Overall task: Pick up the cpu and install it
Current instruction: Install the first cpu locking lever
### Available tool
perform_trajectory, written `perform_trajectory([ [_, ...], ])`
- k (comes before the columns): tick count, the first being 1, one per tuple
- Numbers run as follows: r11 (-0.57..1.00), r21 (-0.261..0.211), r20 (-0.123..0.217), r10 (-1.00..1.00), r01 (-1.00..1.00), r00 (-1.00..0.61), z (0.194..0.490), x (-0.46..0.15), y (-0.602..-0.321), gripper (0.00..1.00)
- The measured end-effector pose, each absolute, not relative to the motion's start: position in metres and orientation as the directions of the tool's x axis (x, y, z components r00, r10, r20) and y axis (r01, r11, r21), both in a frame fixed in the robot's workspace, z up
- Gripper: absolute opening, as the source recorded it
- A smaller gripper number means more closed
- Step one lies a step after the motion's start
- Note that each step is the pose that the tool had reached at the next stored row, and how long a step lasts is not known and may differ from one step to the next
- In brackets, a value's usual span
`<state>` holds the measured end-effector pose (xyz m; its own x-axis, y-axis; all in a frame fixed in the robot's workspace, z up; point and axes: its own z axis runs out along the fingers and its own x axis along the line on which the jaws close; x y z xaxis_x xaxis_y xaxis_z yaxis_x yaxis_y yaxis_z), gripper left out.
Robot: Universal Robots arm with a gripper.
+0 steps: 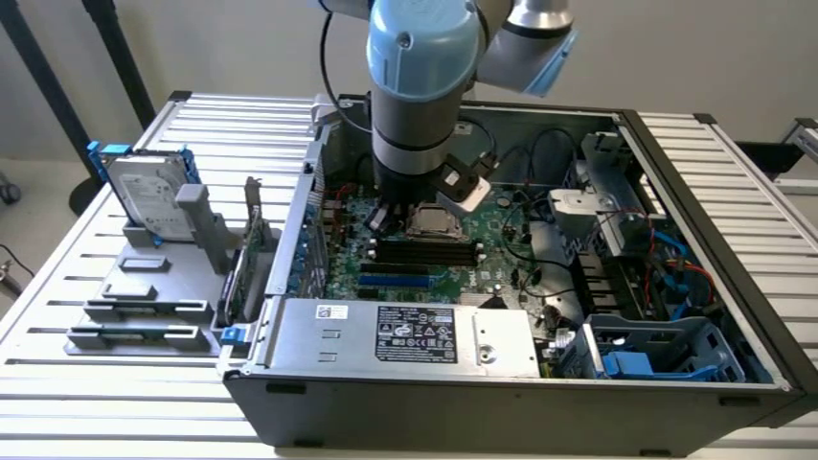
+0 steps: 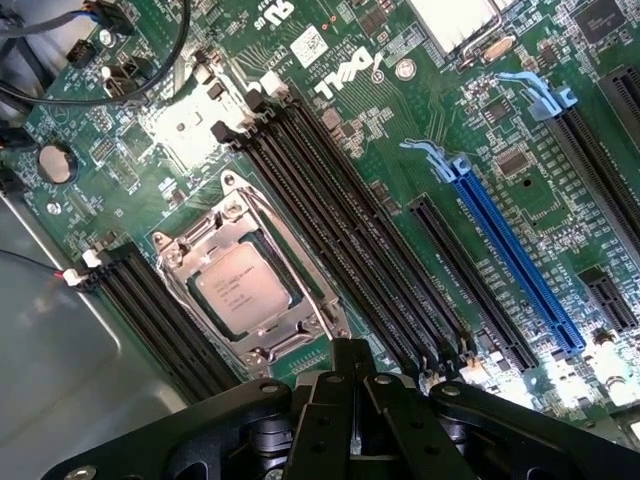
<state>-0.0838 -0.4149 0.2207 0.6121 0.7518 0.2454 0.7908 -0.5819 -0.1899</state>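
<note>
Silvery cpu (image 2: 243, 291) sits in socket | claw (image 2: 352, 362) closed (empty), just above mobo (image 2: 420, 120)

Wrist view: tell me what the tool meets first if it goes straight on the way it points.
Probably the motherboard, near the end of the black memory slots beside the CPU socket. The shut tool points down into the open case; the cpu sits in the socket, slightly off that line. Depth is uncertain.

Slatted metal table (image 1: 102, 287) — open computer case (image 1: 511, 402) and grey holder rack (image 1: 141, 307) rest on it.
</note>
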Motion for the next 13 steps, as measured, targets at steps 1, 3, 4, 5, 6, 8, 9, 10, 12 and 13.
perform_trajectory([
  [1, -0.582, -0.19, 0.245, 0.752, 0.791, 0.612, 0.219, -0.084, -0.414, 0.11],
  [3, -0.582, -0.189, 0.244, 0.752, 0.791, 0.612, 0.216, -0.085, -0.413, 0.11],
  [4, -0.582, -0.188, 0.243, 0.753, 0.791, 0.612, 0.215, -0.085, -0.412, 0.11],
  [5, -0.583, -0.187, 0.242, 0.753, 0.791, 0.612, 0.213, -0.086, -0.411, 0.11],
  [6, -0.583, -0.187, 0.241, 0.753, 0.791, 0.612, 0.211, -0.086, -0.411, 0.11],
  [8, -0.583, -0.185, 0.24, 0.754, 0.791, 0.612, 0.209, -0.086, -0.409, 0.11],
  [9, -0.583, -0.185, 0.239, 0.754, 0.791, 0.612, 0.208, -0.087, -0.409, 0.11],
  [10, -0.584, -0.184, 0.238, 0.754, 0.791, 0.612, 0.206, -0.087, -0.408, 0.11],
  [12, -0.584, -0.182, 0.236, 0.755, 0.791, 0.612, 0.204, -0.087, -0.407, 0.11],
  [13, -0.585, -0.181, 0.235, 0.755, 0.791, 0.612, 0.203, -0.087, -0.406, 0.11],
])
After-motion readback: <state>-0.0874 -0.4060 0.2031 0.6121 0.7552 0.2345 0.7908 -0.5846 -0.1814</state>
